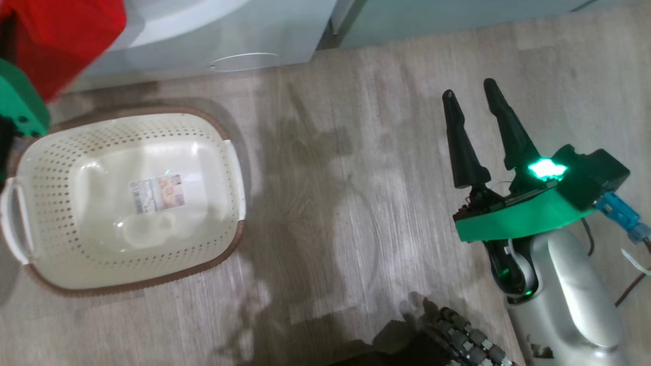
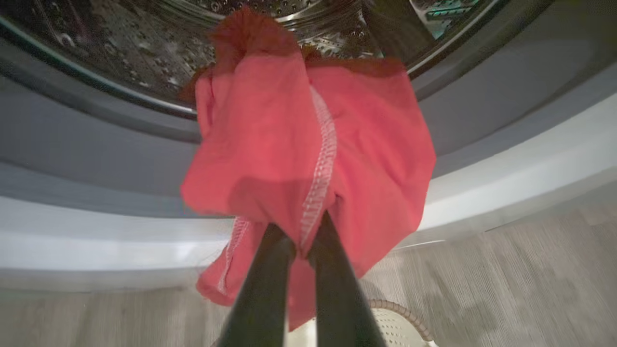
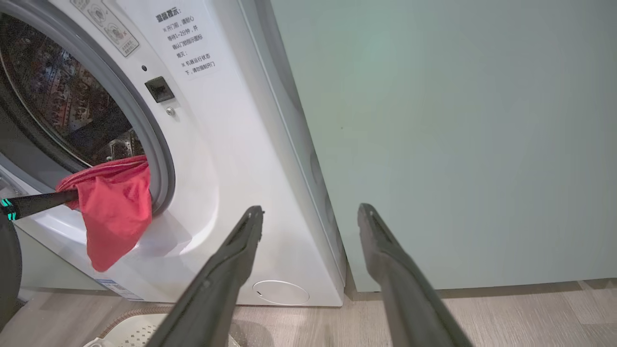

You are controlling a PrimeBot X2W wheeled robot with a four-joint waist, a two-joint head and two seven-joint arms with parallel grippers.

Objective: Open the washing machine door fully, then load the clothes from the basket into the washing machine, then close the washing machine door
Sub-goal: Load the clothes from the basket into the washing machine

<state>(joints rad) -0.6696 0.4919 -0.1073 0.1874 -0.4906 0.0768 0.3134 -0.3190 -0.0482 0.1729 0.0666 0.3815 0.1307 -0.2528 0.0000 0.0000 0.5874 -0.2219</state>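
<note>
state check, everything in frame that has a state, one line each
left gripper, shut on the red garment
right gripper, open, holding nothing
red garment, draped over the lower lip of the washer mouth, mostly hanging outside
basket, upright on the floor, empty
washing machine, mouth uncovered
filter cap, closed

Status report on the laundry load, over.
Left gripper shut on bright red garment, at drum mouth of white washing machine. Right gripper open, empty. Cream perforated plastic basket empty. Nothing blocking the opening.
</note>
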